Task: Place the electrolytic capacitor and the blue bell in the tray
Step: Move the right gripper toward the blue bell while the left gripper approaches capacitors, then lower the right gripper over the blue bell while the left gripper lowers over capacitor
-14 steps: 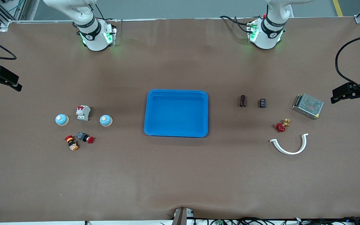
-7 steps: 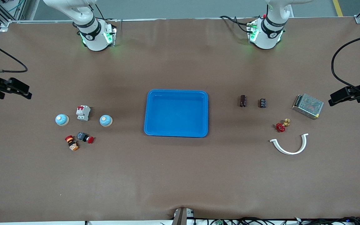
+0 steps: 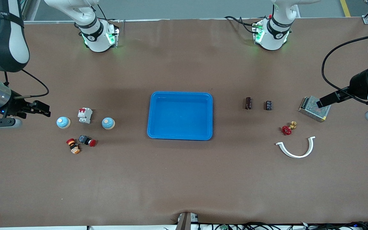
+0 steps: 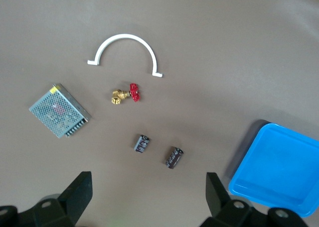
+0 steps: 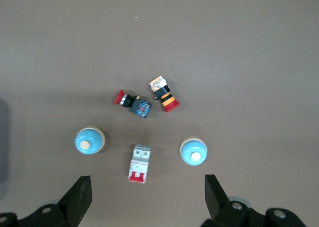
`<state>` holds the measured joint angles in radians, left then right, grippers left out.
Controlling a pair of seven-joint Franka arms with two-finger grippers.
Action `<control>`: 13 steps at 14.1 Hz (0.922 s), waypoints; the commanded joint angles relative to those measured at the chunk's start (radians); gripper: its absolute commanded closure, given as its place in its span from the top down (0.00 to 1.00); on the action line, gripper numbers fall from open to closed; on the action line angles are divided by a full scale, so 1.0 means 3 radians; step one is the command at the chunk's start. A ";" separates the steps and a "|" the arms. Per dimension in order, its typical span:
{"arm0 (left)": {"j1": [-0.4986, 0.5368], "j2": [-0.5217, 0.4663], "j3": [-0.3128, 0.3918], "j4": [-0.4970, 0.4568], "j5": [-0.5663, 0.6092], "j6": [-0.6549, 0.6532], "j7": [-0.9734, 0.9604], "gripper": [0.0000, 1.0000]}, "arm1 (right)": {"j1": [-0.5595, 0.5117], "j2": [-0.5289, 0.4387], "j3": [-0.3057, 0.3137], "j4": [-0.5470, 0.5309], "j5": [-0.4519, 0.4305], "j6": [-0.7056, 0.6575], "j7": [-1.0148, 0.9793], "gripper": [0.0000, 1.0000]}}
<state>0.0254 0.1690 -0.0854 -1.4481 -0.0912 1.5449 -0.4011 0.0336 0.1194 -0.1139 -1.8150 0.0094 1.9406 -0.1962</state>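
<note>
Blue tray (image 3: 180, 115) mid-frame on brown surface (image 3: 184, 179) | capacitor (image 3: 248, 103) beside it, centre-right | two blue bells (image 3: 108, 123) centre-left | left claw (image 3: 320, 103) apart over mesh box (image 3: 315, 109) | right claw (image 3: 46, 111) apart, near outer bell (image 3: 63, 122)

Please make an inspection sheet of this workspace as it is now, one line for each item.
Surface: brown table, nothing seen spilled.
Job's things: blue tray empty at centre; two blue bells toward the right arm's end; two capacitors toward the left arm's end.
Clutter: breaker, two push buttons, power supply, brass valve, white clamp.
Grippers: left tool open over the power supply; right tool open beside a bell.
Cables: black cables on both arms.
Surroundings: two other white robot arms at the far table edge, grey floor behind.
</note>
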 commanded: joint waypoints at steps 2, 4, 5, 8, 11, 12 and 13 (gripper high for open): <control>-0.0034 -0.0265 -0.0057 -0.0488 0.0084 0.0263 0.0083 1.00 | -0.0234 -0.0015 0.0027 -0.0218 -0.0001 0.0209 -0.0495 1.00; -0.0018 -0.0602 -0.0068 -0.1137 0.0089 0.0784 0.0349 1.00 | -0.0296 0.0026 0.0022 -0.0331 -0.0001 0.0347 -0.0741 1.00; 0.0002 -0.0761 -0.0068 -0.1424 0.0089 0.1070 0.0376 1.00 | -0.0316 0.0027 0.0022 -0.0407 -0.0006 0.0413 -0.0838 1.00; 0.0007 -0.0839 -0.0063 -0.1728 0.0115 0.1222 0.0687 1.00 | -0.0408 0.0123 0.0022 -0.0464 -0.0006 0.0455 -0.1104 1.00; -0.0018 -0.0839 -0.0098 -0.1917 0.0202 0.1298 0.0795 1.00 | -0.0531 0.0231 0.0022 -0.0469 -0.0016 0.0470 -0.1406 1.00; -0.0008 -0.0849 -0.0149 -0.1993 0.0202 0.1374 0.0790 1.00 | -0.0551 0.0261 0.0017 -0.0479 -0.0021 0.0475 -0.1467 1.00; -0.0008 -0.0875 -0.0165 -0.2116 0.0202 0.1491 0.0795 1.00 | -0.0562 0.0272 0.0017 -0.0540 -0.0021 0.0531 -0.1529 1.00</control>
<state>0.0221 -0.0575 -0.1164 -2.0075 -0.0531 1.9319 -0.1746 -0.1127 0.1953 -0.1194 -1.9564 0.0089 2.0767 -0.6106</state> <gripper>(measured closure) 0.000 0.000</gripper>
